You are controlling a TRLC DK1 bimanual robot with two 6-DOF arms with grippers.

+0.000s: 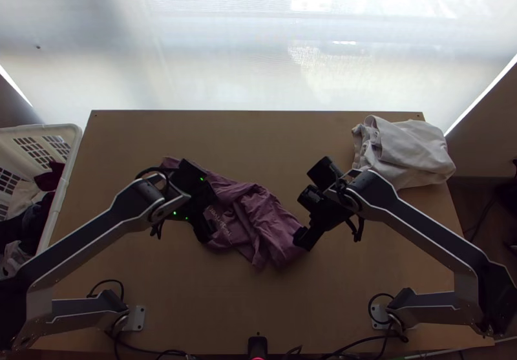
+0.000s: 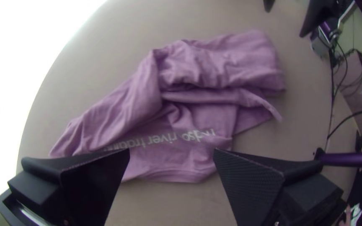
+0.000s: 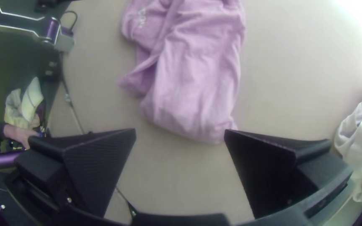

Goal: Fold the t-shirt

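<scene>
T-shirt [image 1: 258, 214] is lying near mid-table [image 1: 271, 140], between the two grippers, slanting from the far left toward the near right. Not flat: it's being seen partly folded over itself, bunched and wrinkled across the middle. The folded part is forming a thick, rounded end toward the robot's right. A band of pale lettering [image 2: 172, 138] is being shown on the left part, partly covered by a fold. A narrow tip of cloth is sticking out on the near side.

Left gripper [image 1: 210, 214]: being held over the t-shirt's left part. Jaws are being held wide apart, with the lettered cloth and the shirt's edge being framed between them in the left wrist view. Nothing is being pinched. Whether the cloth is being touched can't be told.

Right gripper [image 1: 305, 218]: being held at the t-shirt's right end. Jaws are being kept well spread, nothing being pinched. One fingertip is being seen right at the edge of the rounded end in the right wrist view; contact can't be told there either.

Rest: a pale cloth [image 1: 410, 150] is lying loosely folded and rumpled at the table's far right corner. A white basket [image 1: 63, 185] is standing beside the table's left edge, dark and pale clothes being held inside.
</scene>
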